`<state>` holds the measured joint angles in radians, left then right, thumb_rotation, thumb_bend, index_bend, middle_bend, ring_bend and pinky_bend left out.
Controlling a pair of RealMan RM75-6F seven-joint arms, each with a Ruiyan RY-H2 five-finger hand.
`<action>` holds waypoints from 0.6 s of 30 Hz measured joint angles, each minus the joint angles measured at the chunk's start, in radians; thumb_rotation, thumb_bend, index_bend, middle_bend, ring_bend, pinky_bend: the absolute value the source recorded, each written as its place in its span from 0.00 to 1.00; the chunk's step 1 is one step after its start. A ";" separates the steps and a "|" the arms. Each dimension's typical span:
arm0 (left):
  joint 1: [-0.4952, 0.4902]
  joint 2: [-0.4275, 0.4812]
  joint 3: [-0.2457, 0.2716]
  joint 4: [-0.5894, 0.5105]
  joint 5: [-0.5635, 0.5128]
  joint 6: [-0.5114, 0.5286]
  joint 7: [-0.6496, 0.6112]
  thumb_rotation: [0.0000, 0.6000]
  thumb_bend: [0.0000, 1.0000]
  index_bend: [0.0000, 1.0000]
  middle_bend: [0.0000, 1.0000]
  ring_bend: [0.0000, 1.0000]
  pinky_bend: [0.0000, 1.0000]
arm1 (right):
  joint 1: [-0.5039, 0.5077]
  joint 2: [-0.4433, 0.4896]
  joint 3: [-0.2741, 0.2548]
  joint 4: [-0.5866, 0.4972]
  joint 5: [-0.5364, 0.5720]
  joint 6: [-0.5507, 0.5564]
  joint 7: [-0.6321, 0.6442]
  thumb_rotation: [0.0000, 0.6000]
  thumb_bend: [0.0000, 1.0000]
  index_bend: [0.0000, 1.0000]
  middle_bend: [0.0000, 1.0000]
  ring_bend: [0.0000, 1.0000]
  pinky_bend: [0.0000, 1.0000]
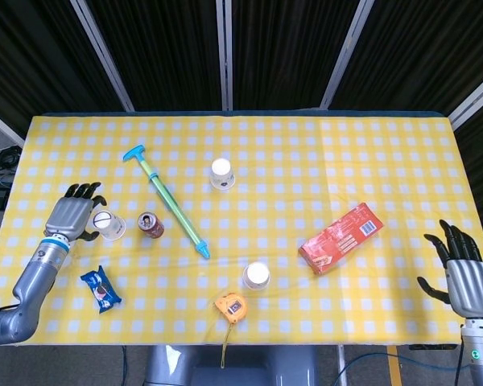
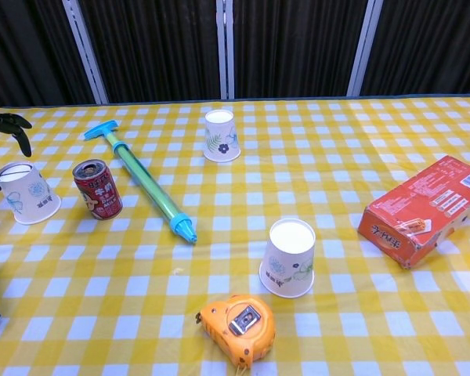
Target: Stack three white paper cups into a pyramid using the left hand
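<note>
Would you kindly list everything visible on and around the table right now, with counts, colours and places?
paper cups: 3, white, upside down; one far centre, one near centre, one at left
can: 1, red, upright, right of the left cup
water pump toy: 1, green with blue ends, lying diagonally left of centre
box: 1, orange-red, lying at right
tape measure: 1, orange, near edge
snack packet: 1, blue, near left
tablecloth: 1, yellow-white check
left hand: beside the left cup, fingers apart
right hand: above the table near its right edge, open
</note>
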<state>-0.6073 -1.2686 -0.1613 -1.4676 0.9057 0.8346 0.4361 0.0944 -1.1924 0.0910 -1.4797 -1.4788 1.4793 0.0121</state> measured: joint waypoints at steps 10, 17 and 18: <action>-0.012 -0.032 0.024 0.025 -0.033 0.025 0.006 1.00 0.34 0.44 0.00 0.00 0.00 | -0.004 0.004 0.002 -0.001 0.001 0.007 0.009 1.00 0.09 0.24 0.00 0.00 0.12; -0.004 -0.011 0.022 -0.012 -0.008 0.067 -0.020 1.00 0.34 0.45 0.00 0.00 0.00 | -0.008 0.008 -0.001 -0.009 -0.009 0.020 0.009 1.00 0.09 0.24 0.00 0.00 0.12; -0.002 -0.004 0.021 -0.022 -0.001 0.075 -0.024 1.00 0.34 0.45 0.00 0.00 0.00 | -0.009 0.009 -0.001 -0.011 -0.010 0.021 0.009 1.00 0.09 0.24 0.00 0.00 0.12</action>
<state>-0.6090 -1.2731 -0.1407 -1.4899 0.9046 0.9098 0.4122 0.0854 -1.1835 0.0898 -1.4903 -1.4890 1.5007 0.0211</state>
